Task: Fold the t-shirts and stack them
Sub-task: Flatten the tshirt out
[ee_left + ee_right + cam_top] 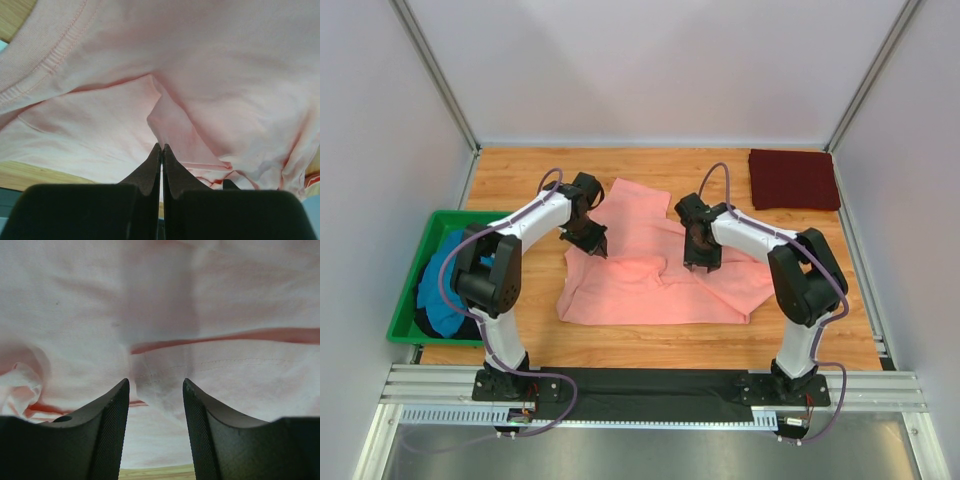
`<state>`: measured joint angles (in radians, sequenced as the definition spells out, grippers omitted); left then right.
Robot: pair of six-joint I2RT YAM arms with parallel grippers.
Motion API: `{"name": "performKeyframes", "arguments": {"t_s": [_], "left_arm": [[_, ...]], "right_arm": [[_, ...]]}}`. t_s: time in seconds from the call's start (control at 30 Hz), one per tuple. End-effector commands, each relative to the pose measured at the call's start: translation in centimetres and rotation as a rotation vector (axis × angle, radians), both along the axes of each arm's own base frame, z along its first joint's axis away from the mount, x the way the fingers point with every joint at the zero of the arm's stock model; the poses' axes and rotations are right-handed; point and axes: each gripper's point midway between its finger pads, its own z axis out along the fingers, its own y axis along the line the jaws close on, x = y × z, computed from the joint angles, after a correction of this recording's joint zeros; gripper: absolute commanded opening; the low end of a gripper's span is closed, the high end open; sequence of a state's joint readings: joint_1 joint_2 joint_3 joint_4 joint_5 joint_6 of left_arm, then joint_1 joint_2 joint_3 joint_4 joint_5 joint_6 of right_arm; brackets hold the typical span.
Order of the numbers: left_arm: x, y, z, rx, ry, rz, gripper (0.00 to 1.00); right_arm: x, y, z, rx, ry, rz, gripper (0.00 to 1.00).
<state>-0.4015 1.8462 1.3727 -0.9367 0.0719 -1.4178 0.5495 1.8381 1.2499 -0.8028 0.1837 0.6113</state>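
My left gripper point(161, 147), jaws pressed together on a thin fold of the salmon-pink t-shirt point(215, 75), my right gripper point(155, 385), jaws half apart, close over the same shirt

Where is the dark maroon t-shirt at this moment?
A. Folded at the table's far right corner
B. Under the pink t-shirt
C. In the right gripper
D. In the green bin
A: the maroon t-shirt lies folded flat at the far right corner of the table, apart from the pink t-shirt.
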Motion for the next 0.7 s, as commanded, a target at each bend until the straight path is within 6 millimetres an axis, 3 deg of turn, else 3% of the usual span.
{"name": "performKeyframes", "arguments": {"t_s": [0.0, 0.2, 0.23, 0.27, 0.33, 0.43, 0.47, 0.67], "left_arm": [[0.2, -0.4, 0.6, -0.024, -0.017, -0.003, 0.0], [0.3, -0.9, 0.7, -0.047, -0.024, -0.032, 0.0], [0.4, -1.0, 0.7, -0.055, -0.032, -0.04, 0.0], [0.9, -1.4, 0.9, -0.075, -0.066, -0.059, 0.0], [2.0, -2.2, 1.5, -0.118, -0.132, -0.081, 0.02], [2.8, -2.0, 2.6, -0.122, -0.195, -0.073, 0.3], [2.9, -1.7, 2.7, -0.114, -0.197, -0.069, 0.4], [2.7, 0.0, 2.1, -0.047, -0.167, 0.015, 0.54]], "right_arm": [[0.8, -0.2, -0.6, -0.043, -0.017, 0.007, 0.48], [0.6, -0.2, -1.6, -0.07, 0.014, -0.001, 0.44], [0.6, -0.5, -1.7, -0.086, 0.016, -0.011, 0.41], [0.8, -0.9, -1.4, -0.107, 0.0, -0.026, 0.27], [0.7, -1.4, -0.8, -0.124, -0.013, -0.032, 0.17], [0.7, -1.3, 0.7, -0.097, -0.043, -0.02, 0.01], [0.5, -1.2, 0.9, -0.087, -0.045, -0.017, 0.0], [-0.4, -0.5, 1.1, -0.027, -0.026, -0.02, 0.0]]}}
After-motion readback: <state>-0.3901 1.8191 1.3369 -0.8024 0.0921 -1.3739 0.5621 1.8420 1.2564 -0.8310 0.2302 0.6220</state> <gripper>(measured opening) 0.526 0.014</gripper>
